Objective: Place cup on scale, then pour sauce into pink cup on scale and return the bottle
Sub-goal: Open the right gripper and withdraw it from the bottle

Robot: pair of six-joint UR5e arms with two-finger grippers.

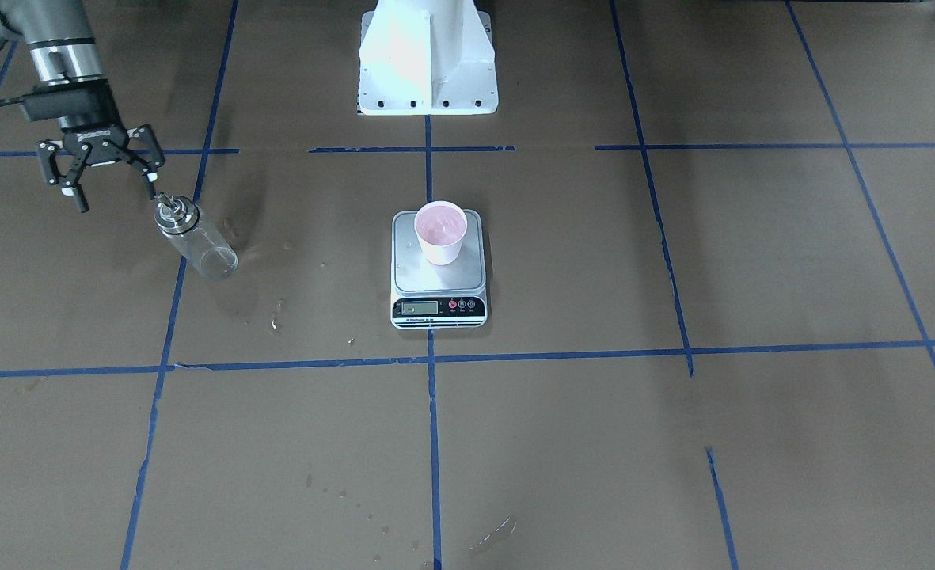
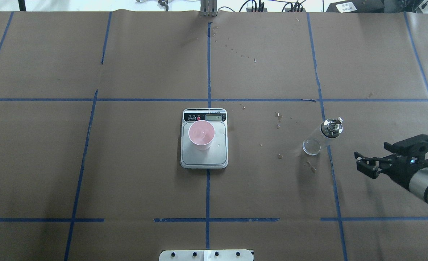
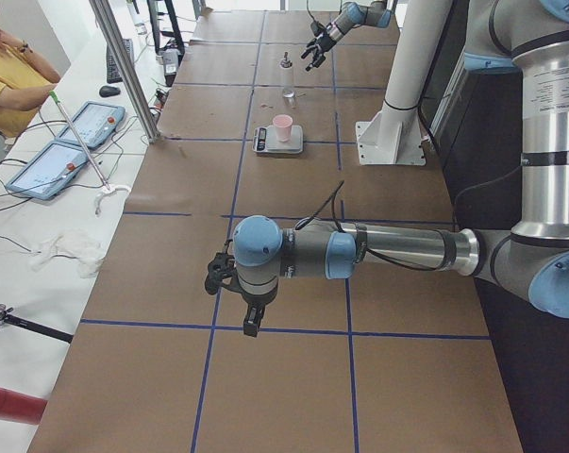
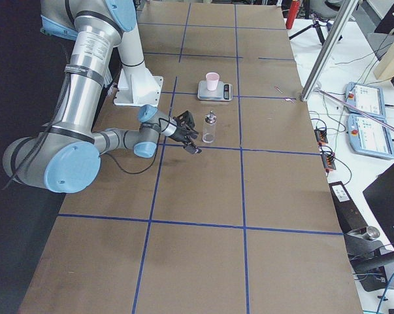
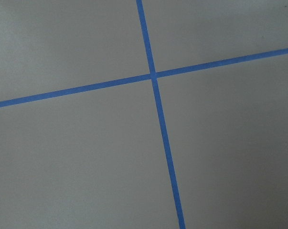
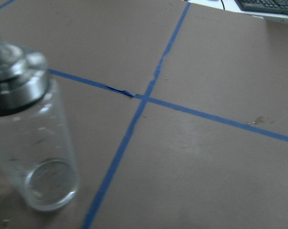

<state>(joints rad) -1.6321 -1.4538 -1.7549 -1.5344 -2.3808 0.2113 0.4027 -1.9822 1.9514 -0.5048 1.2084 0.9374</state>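
Right jaws are spread wide and hold nothing. They hang on the right arm (image 1: pixel 59 55) just beside the metal cap of the bottle (image 1: pixel 196 240), close to it but not touching. The left jaws are held well up over a bare part of the surface (image 1: pixel 673 443) by the left arm (image 3: pixel 397 247), well apart from everything else. Only a side camera shows them, but they are spread wide.

The bottle is seen standing upright and free on the brown surface, beside a line of blue tape (image 1: pixel 168 332). Its glass looks clear, and no level of sauce can be made out in it. Small wet spots (image 1: pixel 275 320) are scattered on the surface near it.

The cup (image 1: pixel 441 231) is seen upright on the steel platform of the scale (image 1: pixel 438 277), near the middle. The first step is therefore judged done. Whether sauce lies in the pink interior cannot be told, and the display is too small to read. With the bottle set down and released, the pour is either finished or not yet begun. The wet spots hint at the former, but that is only a guess.
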